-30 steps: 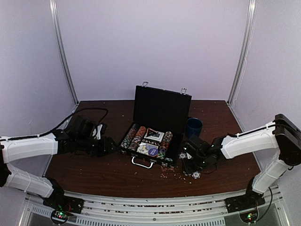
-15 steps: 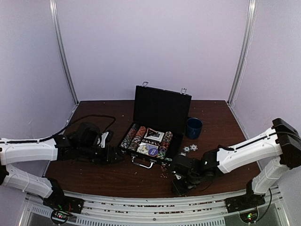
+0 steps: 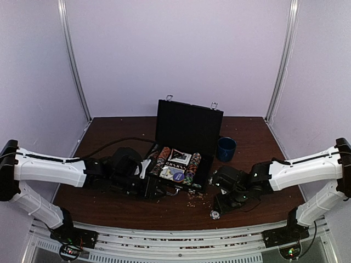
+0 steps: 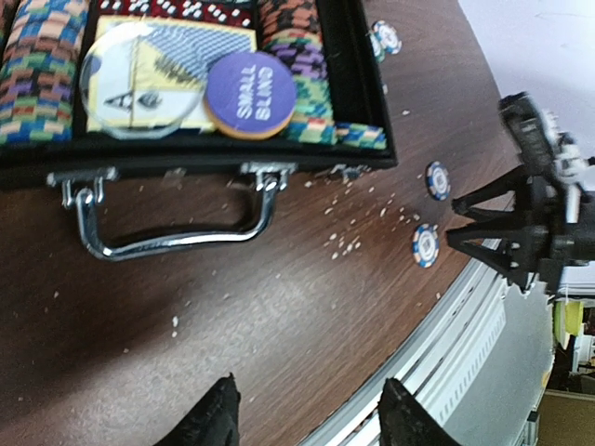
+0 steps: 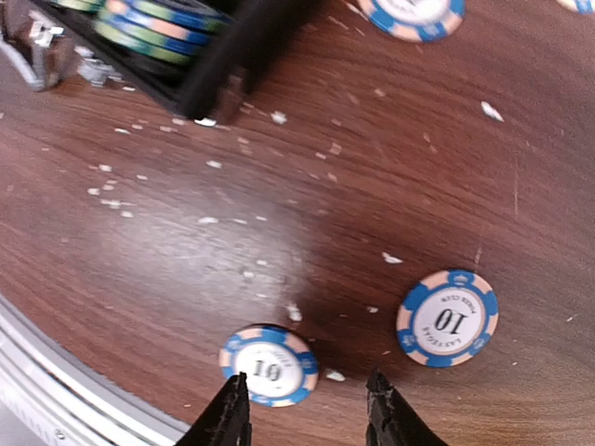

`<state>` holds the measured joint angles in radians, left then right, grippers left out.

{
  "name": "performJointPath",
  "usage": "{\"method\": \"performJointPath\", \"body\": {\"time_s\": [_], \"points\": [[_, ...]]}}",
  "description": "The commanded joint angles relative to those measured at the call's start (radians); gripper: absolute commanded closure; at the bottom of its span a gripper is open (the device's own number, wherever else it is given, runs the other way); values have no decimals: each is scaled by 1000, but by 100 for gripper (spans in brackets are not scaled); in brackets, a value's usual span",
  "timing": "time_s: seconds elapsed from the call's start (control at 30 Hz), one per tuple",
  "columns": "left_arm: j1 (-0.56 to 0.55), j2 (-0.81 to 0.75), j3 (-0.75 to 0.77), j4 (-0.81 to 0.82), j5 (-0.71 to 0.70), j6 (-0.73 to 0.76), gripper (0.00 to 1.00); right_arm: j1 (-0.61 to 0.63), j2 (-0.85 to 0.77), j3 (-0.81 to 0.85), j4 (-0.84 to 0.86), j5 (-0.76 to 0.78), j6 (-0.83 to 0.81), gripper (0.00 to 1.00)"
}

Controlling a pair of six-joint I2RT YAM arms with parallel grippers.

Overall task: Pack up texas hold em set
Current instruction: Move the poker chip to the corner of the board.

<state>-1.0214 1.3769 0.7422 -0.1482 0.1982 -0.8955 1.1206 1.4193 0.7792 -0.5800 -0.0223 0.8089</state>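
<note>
Open black briefcase (image 3: 189, 127) mid-surface (image 3: 137, 211), chips and cards inside. Left tool (image 4: 311, 423) parted, empty, before the silver handle (image 4: 167, 237). Right tool (image 5: 307, 418) parted, empty, over two loose blue-rimmed chips (image 5: 447, 317).

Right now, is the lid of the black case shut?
No, the case lid stands straight up, and the rows of chips inside are in plain sight.

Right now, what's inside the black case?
Inside the black case are rows of striped chips and a yellow card pack, with a clear round disc and a purple Small Blind button on top. Whatever lies underneath them is covered.
</note>
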Motion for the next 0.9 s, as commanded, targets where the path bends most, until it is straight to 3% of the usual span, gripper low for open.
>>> {"method": "performJointPath", "body": {"time_s": [0.0, 0.73, 0.87], "points": [[-6, 25, 49, 55, -8, 27, 47, -26, -7, -41, 47, -46, 19, 59], [-43, 68, 34, 79, 8, 12, 51, -47, 78, -88, 189, -264, -112, 66], [-75, 100, 43, 103, 6, 4, 57, -46, 75, -90, 203, -331, -148, 66]]}}
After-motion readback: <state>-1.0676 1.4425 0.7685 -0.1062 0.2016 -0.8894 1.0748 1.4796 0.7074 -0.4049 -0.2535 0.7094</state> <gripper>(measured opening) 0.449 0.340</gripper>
